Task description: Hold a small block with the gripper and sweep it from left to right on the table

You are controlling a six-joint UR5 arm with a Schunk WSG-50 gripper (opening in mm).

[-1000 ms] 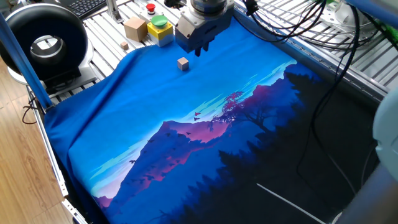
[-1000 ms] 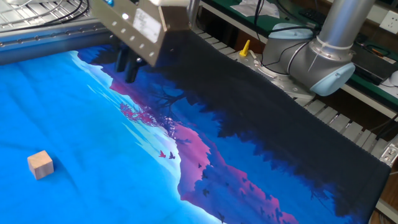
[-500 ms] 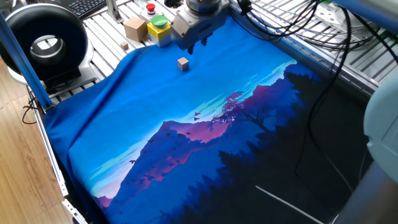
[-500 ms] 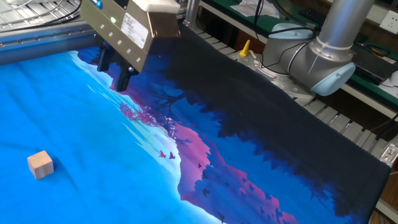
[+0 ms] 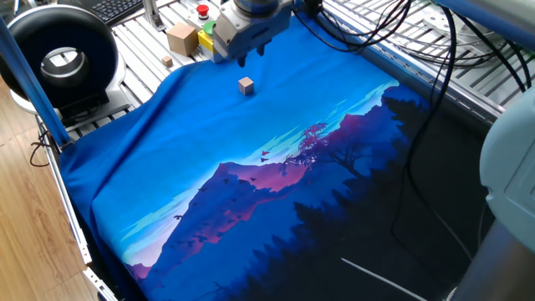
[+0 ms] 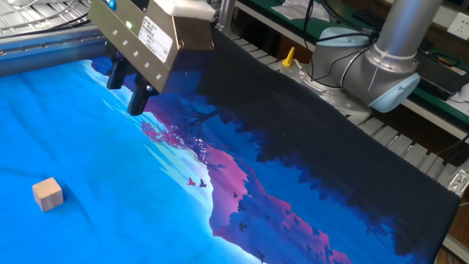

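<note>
On the left of one fixed view, a black ring-shaped device [image 5: 57, 57] is sitting on the silver slatted edge, unmoved since a second ago. Next to it, the larger tan box [image 5: 180, 38] and the yellow box with a green button [image 5: 206, 39] are resting where they were before. The boxy grey metal hand [image 5: 244, 58] is now hanging partly in front of the yellow box, having shifted leftward from its earlier spot above the cloth's upper middle. Its two short black fingers [image 6: 138, 101] are standing apart with a clear gap, holding nothing. The tiny light-tan wooden cube [image 5: 245, 84] is lying just below the hand on the bright blue area of the printed cloth surface [image 5: 251, 184], exactly where it lay earlier, untouched. In the other fixed view the cube [image 6: 47, 193] is sitting well apart from the hand [image 6: 126, 88], which is hovering clear of the surface [image 6: 293, 161]. At far right the grey robot arm [image 6: 388, 59] has turned slightly.
</note>
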